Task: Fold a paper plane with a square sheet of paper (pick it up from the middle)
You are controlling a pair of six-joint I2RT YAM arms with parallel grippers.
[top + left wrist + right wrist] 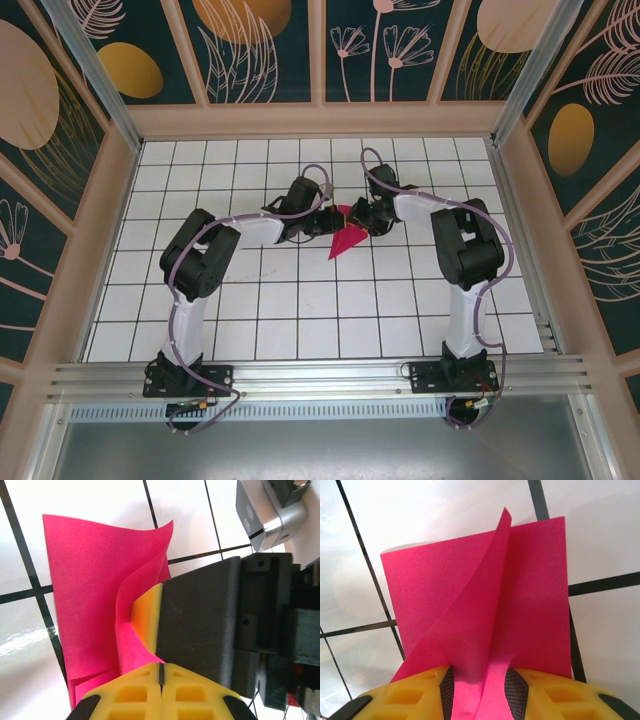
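Pink paper (345,240) lies in the middle of the table (250,300), thin, light, floppy, creases easily: right gripper (480,680) has jaws apart astride its raised flap, left gripper (161,672) is closed tight at its edge, possibly nipping it (can't tell), so hold lightly near the centre fold.

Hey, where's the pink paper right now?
In the top view, the pink paper sits on the gridded table, far middle, between the left jaws and the right jaws.

The paper (470,605) is partly hidden behind fingers (405,700).
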